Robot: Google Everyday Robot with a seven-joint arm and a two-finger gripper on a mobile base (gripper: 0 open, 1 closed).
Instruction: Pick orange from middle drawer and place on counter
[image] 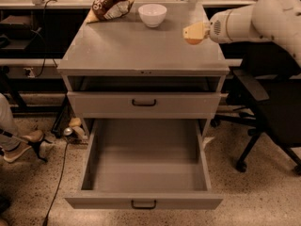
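Note:
My gripper (pixel 193 34) hangs over the right part of the counter (pixel 136 48), at the end of the white arm coming in from the right. It is shut on the orange (pixel 192 41), a small round orange fruit that shows just below the pale fingers (pixel 194 30), a little above the counter top. The middle drawer (pixel 143 161) is pulled fully open at the bottom of the grey cabinet and its inside shows bare. The shallower drawer front (pixel 143 103) above it is nearly closed.
A white bowl (pixel 152 14) and a brown snack bag (pixel 110 3) sit at the back of the counter. A black office chair (pixel 275 107) stands to the right of the cabinet. A person's shoe (pixel 21 142) and a cable (pixel 59 178) lie on the floor to the left.

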